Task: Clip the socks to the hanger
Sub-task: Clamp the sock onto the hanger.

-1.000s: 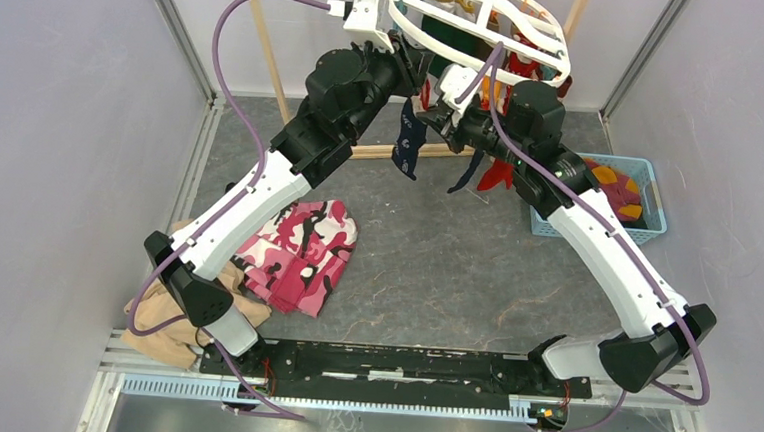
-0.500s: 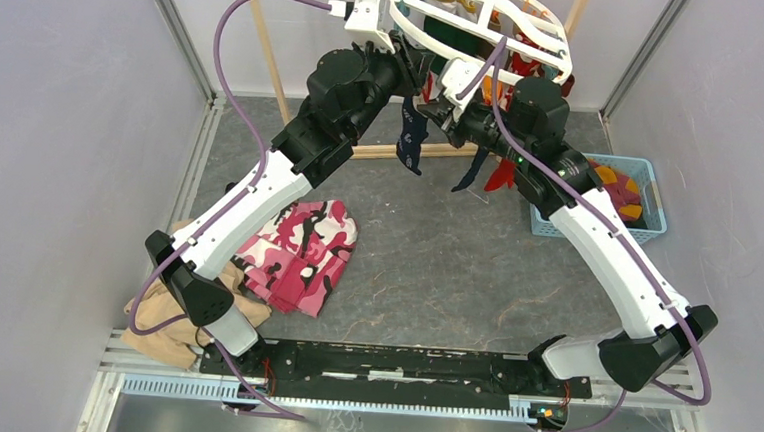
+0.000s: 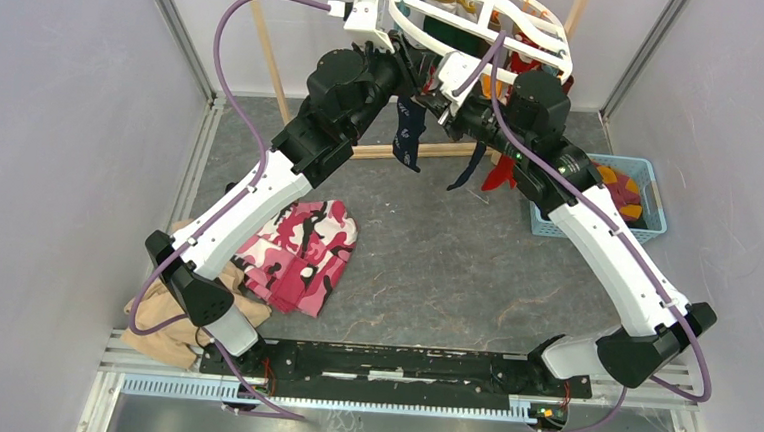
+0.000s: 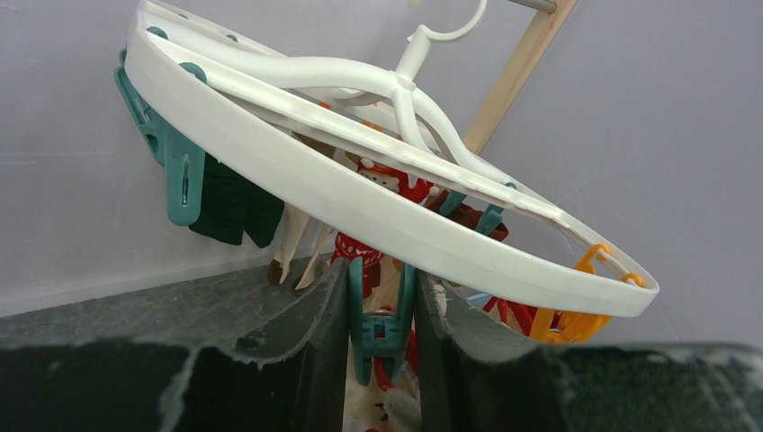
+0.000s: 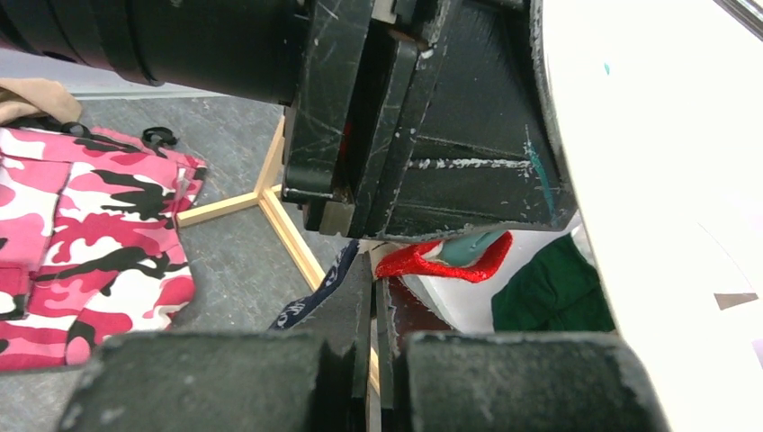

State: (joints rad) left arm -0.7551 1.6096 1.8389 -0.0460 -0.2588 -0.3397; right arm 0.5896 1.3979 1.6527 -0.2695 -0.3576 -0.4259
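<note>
The left claw point(image 4: 379, 277) is clamping a teal clip point(image 4: 381, 335), with the hanger point(image 4: 297, 171) just above it. The right claw point(image 5: 372, 270) is pinching a navy sock point(image 5: 313, 297).

The hanger point(image 4: 360, 193) runs off the left wrist view's top edge. The left arm point(image 3: 259, 188) covers part of the tan cloth point(image 3: 146, 327).
</note>
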